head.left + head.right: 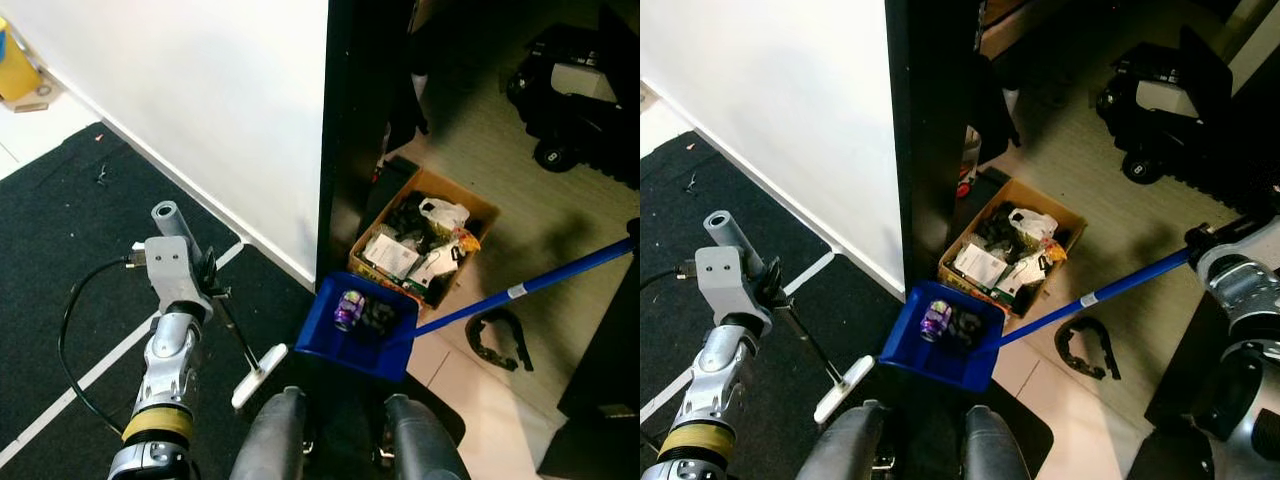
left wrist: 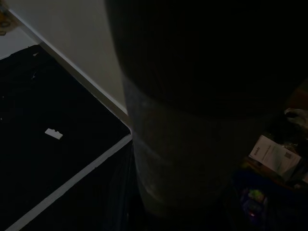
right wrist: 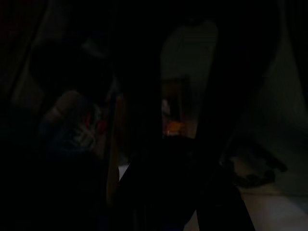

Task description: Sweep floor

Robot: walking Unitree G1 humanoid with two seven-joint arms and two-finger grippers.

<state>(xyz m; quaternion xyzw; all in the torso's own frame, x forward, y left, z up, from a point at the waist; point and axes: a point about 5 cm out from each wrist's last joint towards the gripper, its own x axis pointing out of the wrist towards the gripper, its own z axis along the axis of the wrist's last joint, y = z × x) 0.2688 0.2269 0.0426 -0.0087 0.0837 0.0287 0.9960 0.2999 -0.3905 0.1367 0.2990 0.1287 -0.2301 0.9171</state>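
Observation:
A small sweeper with a thin black rod and a white head [image 1: 259, 375] rests on the black mat [image 1: 60, 230]. My left gripper [image 1: 206, 273] is shut on its grey handle [image 1: 166, 217], which looms as a dark cylinder [image 2: 192, 120] in the left wrist view. A blue dustpan [image 1: 358, 328] sits just right of the white head and holds a purple can [image 1: 348, 309] and dark scraps. Its long blue handle [image 1: 1110, 290] runs up to the right, where my right gripper [image 1: 1202, 240] is shut on it. The right wrist view is very dark.
An open cardboard box [image 1: 424, 240] full of rubbish stands just beyond the dustpan. A white wall [image 1: 220, 90] and a dark upright panel [image 1: 345, 150] rise behind. A black wheeled machine [image 1: 570, 100] and a curved black piece [image 1: 498, 337] lie on the floor at right. A black cable [image 1: 70, 330] loops off my left arm.

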